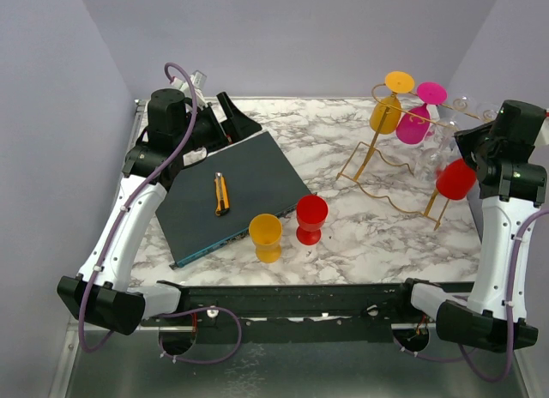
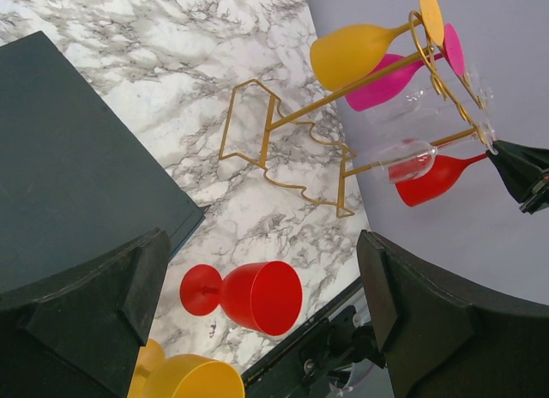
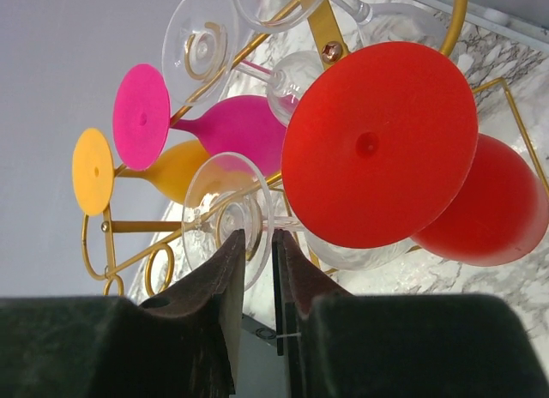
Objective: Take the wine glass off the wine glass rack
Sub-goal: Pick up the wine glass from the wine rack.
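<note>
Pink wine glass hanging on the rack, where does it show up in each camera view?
Top external: pink wine glass at upper right, hanging foot-up.
Left wrist: pink wine glass at upper right, partly behind the yellow one.
Right wrist: pink wine glass left of centre, its foot toward the camera.
Shared landmark: yellow wine glass hanging right beside it on the gold rack.

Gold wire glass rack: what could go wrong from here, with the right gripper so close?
The right gripper sits at the foot of the clear wine glass, close beside the hanging red glass; pulling might knock that one off. The thin gold wire rack might tip or slide.
</note>
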You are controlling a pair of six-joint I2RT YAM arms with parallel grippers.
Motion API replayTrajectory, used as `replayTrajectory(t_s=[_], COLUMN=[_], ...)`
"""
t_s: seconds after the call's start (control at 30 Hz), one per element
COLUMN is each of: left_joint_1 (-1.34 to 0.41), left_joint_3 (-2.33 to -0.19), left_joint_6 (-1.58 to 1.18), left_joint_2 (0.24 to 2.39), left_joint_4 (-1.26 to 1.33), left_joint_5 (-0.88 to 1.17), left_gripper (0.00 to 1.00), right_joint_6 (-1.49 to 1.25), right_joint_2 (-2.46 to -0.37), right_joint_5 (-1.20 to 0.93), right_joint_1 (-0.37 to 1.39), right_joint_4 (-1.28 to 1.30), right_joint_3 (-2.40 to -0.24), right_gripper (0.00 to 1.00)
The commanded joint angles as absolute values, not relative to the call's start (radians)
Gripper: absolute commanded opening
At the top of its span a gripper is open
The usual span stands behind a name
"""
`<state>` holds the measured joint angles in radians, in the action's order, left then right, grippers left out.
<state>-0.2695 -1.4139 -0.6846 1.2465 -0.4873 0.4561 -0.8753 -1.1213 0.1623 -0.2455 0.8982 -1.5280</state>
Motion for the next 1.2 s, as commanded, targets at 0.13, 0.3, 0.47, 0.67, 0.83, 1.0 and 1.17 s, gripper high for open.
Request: replayTrajectory(t_s=[0.13, 0.3, 0.47, 0.67, 0.83, 1.0, 1.17], left_joint_1=[-0.264, -0.265, -0.265, -0.265, -0.265, -0.265, -0.265], left_joint_3=[-1.449, -1.448, -1.448, -1.444, -1.448, -1.449, -1.452], left_joint_6=[-0.689, -0.693, -0.696, -0.702, -0.709, -0.714, -0.719], left_joint_2=[1.255, 1.254, 1.250, 1.250, 1.252, 1.255, 1.259], left_joint_4=[-0.459, -0.457, -0.455, -0.454, -0.454, -0.454, -0.454], left_joint_5=[0.479, 0.480, 0.482, 0.486, 0.491, 0.496, 0.497], left_gripper=[0.99, 0.99, 0.99, 0.99, 0.99, 0.99, 0.99], right_joint_6=[-0.882, -0.894, -0.925, -0.975, -1.049, -1.125, -1.191], right_joint_2=[-1.113, -1.102, -1.096, -1.071, -1.019, -0.975, -0.930], right_joint_5=[0.166, 0.156, 0.137, 0.129, 0.111, 0.101, 0.101], right_joint_1=[-0.255, -0.255, -0.256, -0.256, -0.256, -0.256, -0.257], right_joint_4=[0.868, 0.875, 0.882, 0.880, 0.847, 0.820, 0.791], right_joint_3=[-1.514, -1.519, -1.530, -1.520, -1.455, -1.397, -1.336], right_gripper=[0.10, 0.03, 0.01, 0.00, 0.01, 0.00, 0.00])
